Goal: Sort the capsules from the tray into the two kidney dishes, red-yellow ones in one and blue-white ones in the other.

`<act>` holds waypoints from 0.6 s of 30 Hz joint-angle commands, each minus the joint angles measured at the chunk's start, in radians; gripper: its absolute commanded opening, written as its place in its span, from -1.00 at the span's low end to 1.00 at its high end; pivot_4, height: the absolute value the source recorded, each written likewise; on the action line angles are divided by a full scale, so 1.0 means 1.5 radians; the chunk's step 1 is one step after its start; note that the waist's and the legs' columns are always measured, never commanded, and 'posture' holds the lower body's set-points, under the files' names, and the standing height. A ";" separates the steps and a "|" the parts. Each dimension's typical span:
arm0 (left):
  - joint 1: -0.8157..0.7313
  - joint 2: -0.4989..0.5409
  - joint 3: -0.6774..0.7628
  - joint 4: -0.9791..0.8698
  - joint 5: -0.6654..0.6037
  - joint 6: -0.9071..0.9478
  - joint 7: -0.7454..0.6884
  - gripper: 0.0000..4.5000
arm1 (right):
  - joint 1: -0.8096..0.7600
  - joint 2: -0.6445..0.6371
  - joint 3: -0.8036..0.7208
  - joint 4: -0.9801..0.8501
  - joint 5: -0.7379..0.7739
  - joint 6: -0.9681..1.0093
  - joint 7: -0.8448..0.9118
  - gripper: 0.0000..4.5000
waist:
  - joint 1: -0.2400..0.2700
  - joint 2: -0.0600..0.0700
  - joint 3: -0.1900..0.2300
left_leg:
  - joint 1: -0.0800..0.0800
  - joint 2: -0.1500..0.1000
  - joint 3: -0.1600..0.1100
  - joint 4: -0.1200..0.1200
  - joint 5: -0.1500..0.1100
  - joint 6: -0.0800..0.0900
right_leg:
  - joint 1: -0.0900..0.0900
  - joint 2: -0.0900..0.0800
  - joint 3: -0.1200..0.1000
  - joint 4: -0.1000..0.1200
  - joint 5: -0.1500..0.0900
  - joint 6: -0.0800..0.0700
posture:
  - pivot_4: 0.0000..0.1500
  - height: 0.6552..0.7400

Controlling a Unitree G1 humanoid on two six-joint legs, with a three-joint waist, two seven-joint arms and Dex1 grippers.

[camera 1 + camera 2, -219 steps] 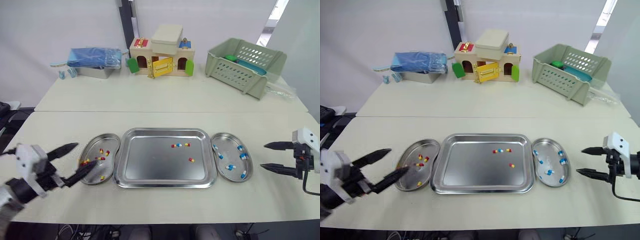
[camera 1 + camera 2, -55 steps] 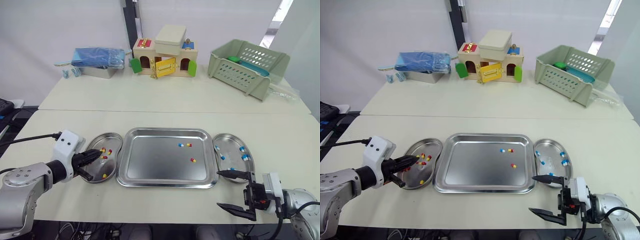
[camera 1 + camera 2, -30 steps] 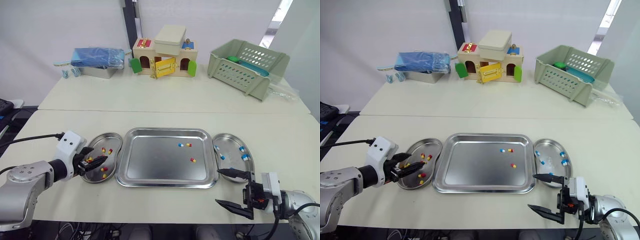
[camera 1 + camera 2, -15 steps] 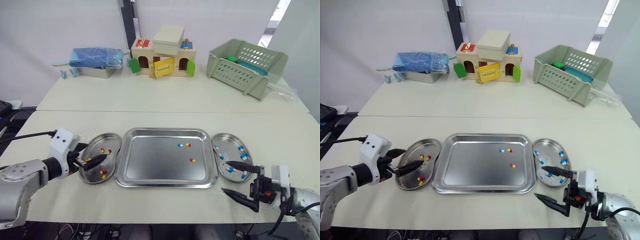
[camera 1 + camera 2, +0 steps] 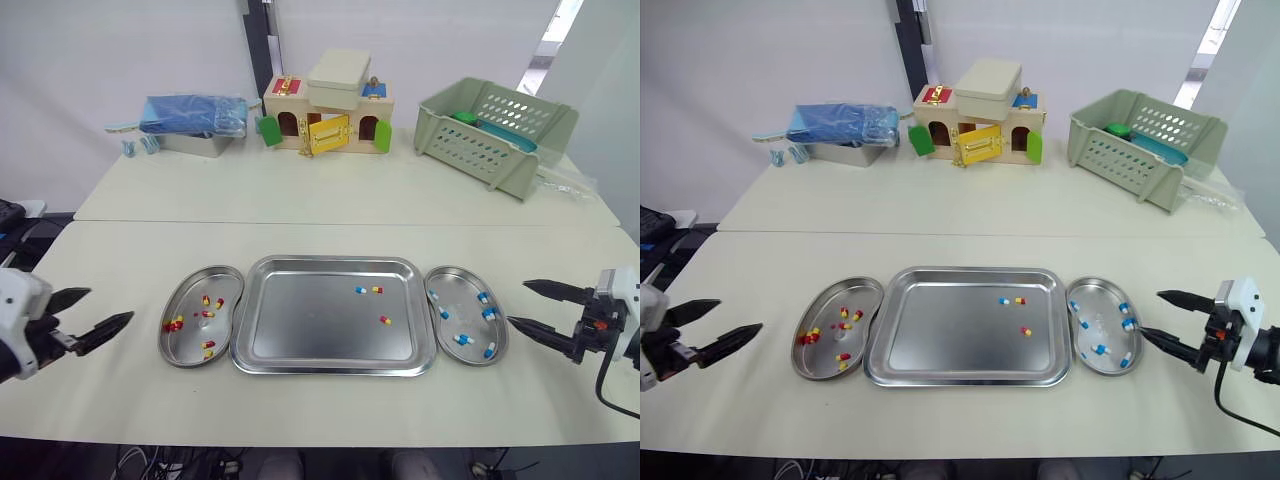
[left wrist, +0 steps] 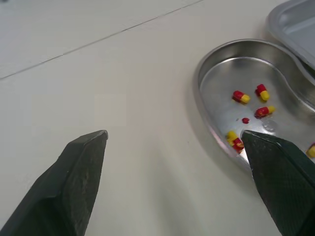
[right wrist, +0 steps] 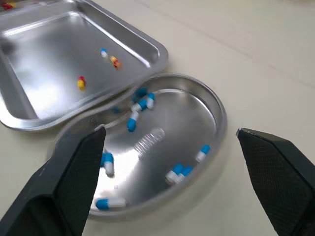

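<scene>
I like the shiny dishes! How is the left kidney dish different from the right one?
The left kidney dish holds red-yellow capsules; the right kidney dish holds blue-white capsules. The left one sits at the left edge of the tray, the right one at its right edge. Both are shiny metal.

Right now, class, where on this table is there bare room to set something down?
Bare: the band of cream table between the rectangular steel tray and the back row of blue-wrapped tin, wooden toy house and green plastic basket; also the near strip before the tray. Crowded: the red-yellow kidney dish and blue-white kidney dish flank the tray closely.
</scene>
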 commanded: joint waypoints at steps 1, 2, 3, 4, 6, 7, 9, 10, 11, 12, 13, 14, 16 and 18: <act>0.002 0.022 0.030 0.063 0.011 -0.065 -0.020 0.99 | -0.037 -0.020 -0.006 0.046 -0.026 -0.012 0.018 1.00 | -0.001 0.000 0.000 | 0.000 0.000 0.000 0.000 0.000 0.000 | 0.000 0.000 0.000 0.000 0.000 0.000 | 1.00 1.00; 0.001 0.026 0.030 0.084 0.013 -0.082 -0.026 0.99 | -0.047 -0.027 -0.001 0.068 -0.037 -0.019 0.026 1.00 | -0.001 0.000 0.000 | 0.000 0.000 0.000 0.000 0.000 0.000 | 0.000 0.000 0.000 0.000 0.000 0.000 | 1.00 1.00; 0.001 0.027 0.028 0.097 0.014 -0.094 -0.028 0.99 | -0.054 -0.030 0.002 0.083 -0.046 -0.024 0.032 1.00 | -0.001 0.000 0.000 | 0.000 0.000 0.000 0.000 0.000 0.000 | 0.000 0.000 0.000 0.000 0.000 0.000 | 1.00 1.00; 0.002 0.027 0.024 0.104 0.016 -0.105 -0.029 0.99 | -0.061 -0.028 0.002 0.094 -0.052 -0.030 0.034 1.00 | -0.002 0.000 0.000 | 0.000 0.000 0.000 0.000 0.000 0.000 | 0.000 0.000 0.000 0.000 0.000 0.000 | 1.00 1.00; 0.002 0.026 0.018 0.111 0.016 -0.120 -0.030 0.99 | -0.069 -0.030 0.009 0.104 -0.059 -0.027 0.047 1.00 | -0.002 0.000 0.000 | 0.000 0.000 0.000 0.000 0.000 0.000 | 0.000 0.000 0.000 0.000 0.000 0.000 | 1.00 1.00; 0.001 0.025 0.016 0.113 0.015 -0.124 -0.031 0.99 | -0.071 -0.033 0.014 0.107 -0.062 -0.022 0.055 1.00 | -0.002 0.000 0.000 | 0.000 0.000 0.000 0.000 0.000 0.000 | 0.000 0.000 0.000 0.000 0.000 0.000 | 1.00 1.00; 0.003 0.019 0.014 0.118 0.013 -0.134 -0.032 0.99 | -0.077 -0.036 0.023 0.110 -0.075 -0.015 0.057 1.00 | -0.002 0.000 0.000 | 0.000 0.000 0.000 0.000 0.000 0.000 | 0.000 0.000 0.000 0.000 0.000 0.000 | 1.00 1.00; 0.004 0.016 0.013 0.122 0.013 -0.140 -0.032 0.99 | -0.081 -0.036 0.024 0.113 -0.078 -0.015 0.059 1.00 | -0.002 0.000 0.000 | 0.000 0.000 0.000 0.000 0.000 0.000 | 0.000 0.000 0.000 0.000 0.000 0.000 | 1.00 1.00; 0.005 0.012 0.012 0.125 0.012 -0.148 -0.034 0.99 | -0.085 -0.036 0.025 0.117 -0.081 -0.016 0.060 1.00 | -0.002 0.000 0.000 | 0.000 0.000 0.000 0.000 0.000 0.000 | 0.000 0.000 0.000 0.000 0.000 0.000 | 1.00 1.00; 0.005 0.010 0.010 0.128 0.014 -0.157 -0.034 0.99 | -0.088 -0.036 0.026 0.121 -0.083 -0.016 0.061 1.00 | -0.002 0.000 0.000 | 0.000 0.000 0.000 0.000 0.000 0.000 | 0.000 0.000 0.000 0.000 0.000 0.000 | 1.00 1.00; 0.004 0.008 0.010 0.129 0.010 -0.163 -0.038 0.99 | -0.093 -0.037 0.026 0.127 -0.086 -0.017 0.061 1.00 | -0.002 0.000 0.000 | 0.000 0.000 0.000 0.000 0.000 0.000 | 0.000 0.000 0.000 0.000 0.000 0.000 | 1.00 1.00; 0.003 0.007 0.010 0.128 0.005 -0.167 -0.043 0.99 | -0.099 -0.037 0.025 0.133 -0.089 -0.019 0.060 1.00 | -0.002 0.000 0.000 | 0.000 0.000 0.000 0.000 0.000 0.000 | 0.000 0.000 0.000 0.000 0.000 0.000 | 1.00 1.00; 0.005 0.002 0.011 0.120 -0.006 -0.170 -0.053 0.99 | -0.110 -0.036 0.024 0.142 -0.094 -0.020 0.063 1.00 | -0.002 0.000 0.000 | 0.000 0.000 0.000 0.000 0.000 0.000 | 0.000 0.000 0.000 0.000 0.000 0.000 | 1.00 1.00; 0.020 -0.013 0.009 0.087 -0.025 -0.173 -0.072 0.99 | -0.119 -0.038 0.026 0.153 -0.098 -0.019 0.066 1.00 | -0.002 0.000 0.000 | 0.000 0.000 0.000 0.000 0.000 0.000 | 0.000 0.000 0.000 0.000 0.000 0.000 | 1.00 1.00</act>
